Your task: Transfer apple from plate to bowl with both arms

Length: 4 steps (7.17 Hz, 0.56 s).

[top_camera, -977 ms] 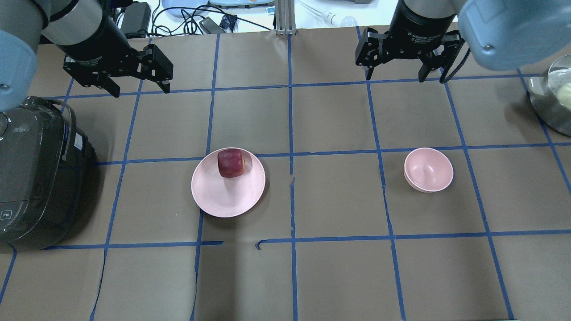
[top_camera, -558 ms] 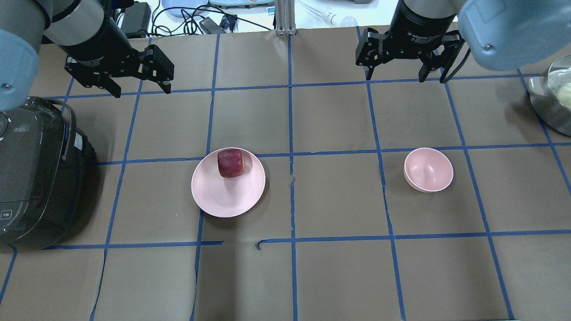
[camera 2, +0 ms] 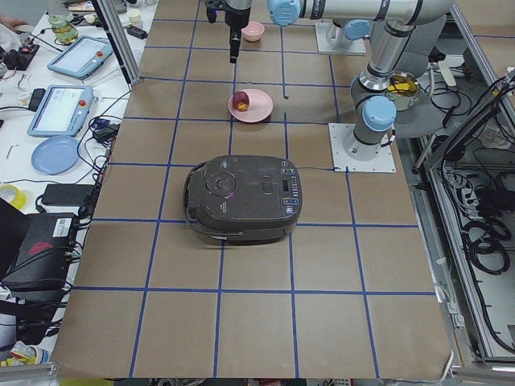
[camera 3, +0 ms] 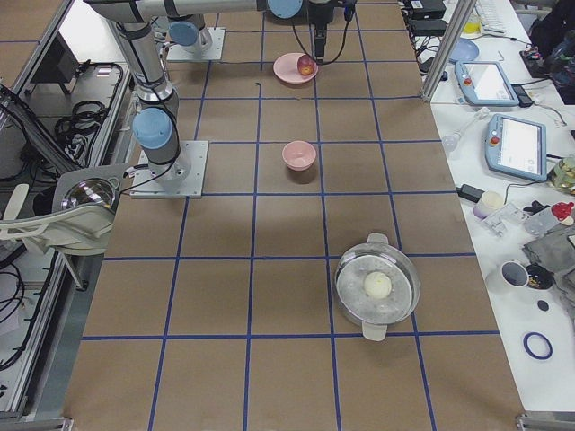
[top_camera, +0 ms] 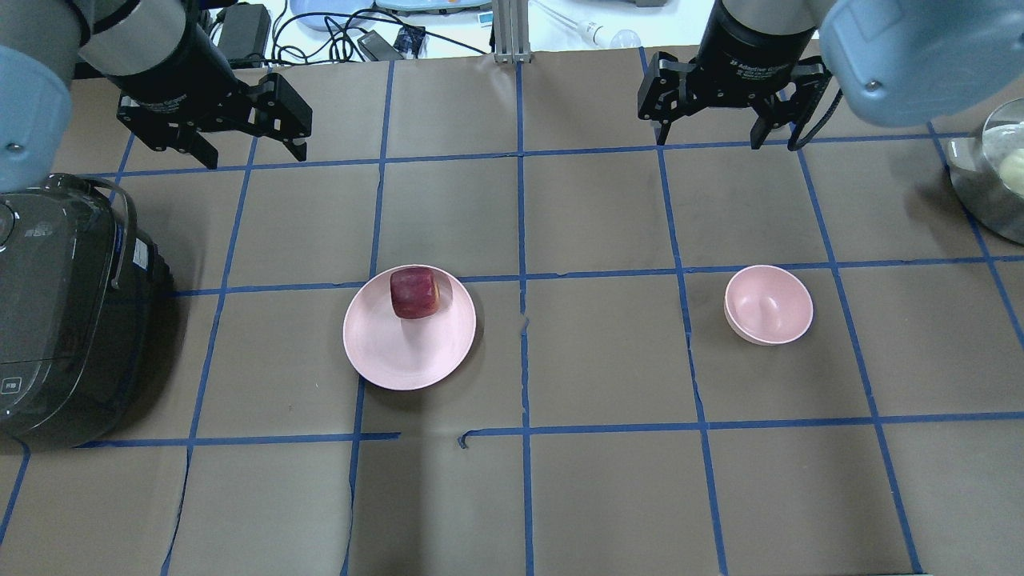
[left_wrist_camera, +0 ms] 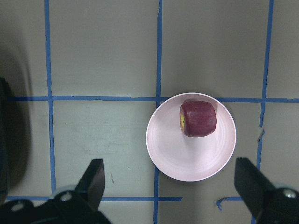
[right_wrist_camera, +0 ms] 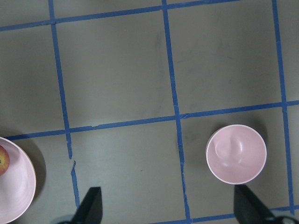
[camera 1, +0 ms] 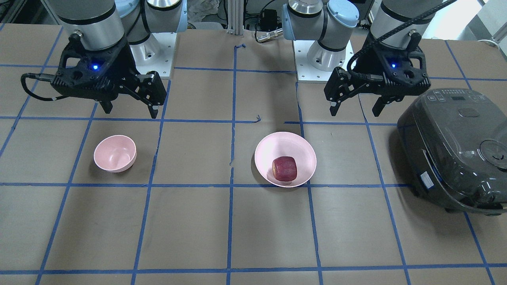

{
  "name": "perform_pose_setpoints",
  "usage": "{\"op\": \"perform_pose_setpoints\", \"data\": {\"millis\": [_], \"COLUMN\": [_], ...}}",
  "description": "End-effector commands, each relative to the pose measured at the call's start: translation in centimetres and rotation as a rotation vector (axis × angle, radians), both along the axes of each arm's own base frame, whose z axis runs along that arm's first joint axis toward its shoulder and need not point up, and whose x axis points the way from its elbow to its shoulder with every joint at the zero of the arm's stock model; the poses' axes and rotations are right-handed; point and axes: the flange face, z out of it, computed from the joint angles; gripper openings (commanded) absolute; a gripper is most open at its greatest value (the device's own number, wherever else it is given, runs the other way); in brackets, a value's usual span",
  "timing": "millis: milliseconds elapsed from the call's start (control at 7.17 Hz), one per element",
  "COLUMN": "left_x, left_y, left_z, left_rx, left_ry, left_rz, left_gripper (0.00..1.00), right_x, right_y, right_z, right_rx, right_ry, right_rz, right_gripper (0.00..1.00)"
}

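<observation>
Presently, find the apple (top_camera: 414, 293) resting on the plate (top_camera: 384, 360), off-centre, close to the rim on the side away from the robot, touched by neither gripper. Expect trouble from that blocky, rounded shape: pinch across the flatter flanks, not over a curved shoulder, or risk squirting it out and rolling it over the shallow rim. Watch too for a fingertip clipping the rim on the way down and tipping or sliding what looks like a light dish.

Note the left gripper (top_camera: 254, 160) raised well apart from the plate, jaws spread wide and empty. Likewise the right gripper (top_camera: 708, 140), spread and empty, high and well apart from the bowl (top_camera: 748, 334).

Judge the hand-over as probably the riskiest part: never let go before closing the second pair firmly, or risk dropping the fruit onto the table (top_camera: 600, 360) between the two dishes. Mind the bowl's small mouth and steep sides: release centred and low, or risk bouncing the fruit out or knocking the bowl aside. Keep the left arm off the rice cooker (top_camera: 64, 320) standing near the plate.
</observation>
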Motion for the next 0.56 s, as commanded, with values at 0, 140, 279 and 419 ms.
{"op": "perform_pose_setpoints", "data": {"millis": [0,140,279,419], "left_x": [0.1,0.2,0.0,0.0], "left_y": [-0.2,-0.1,0.3,0.3], "left_z": [-0.3,-0.3,0.3,0.4], "left_rx": [0.0,0.002,-0.008,-0.007], "left_ry": [-0.004,-0.006,-0.006,-0.006], "left_rz": [0.002,0.004,0.001,-0.001], "left_gripper": [1.0,1.0,1.0,1.0], "right_x": [0.1,0.0,-0.6,-2.6], "right_y": [-0.1,-0.1,-0.3,-1.2], "right_z": [0.0,-0.1,-0.3,-1.0], "right_rx": [-0.005,-0.005,-0.002,0.009], "right_ry": [-0.002,-0.002,0.003,0.001], "right_rz": [0.002,0.001,0.003,-0.033], "right_gripper": [1.0,1.0,1.0,1.0]}}
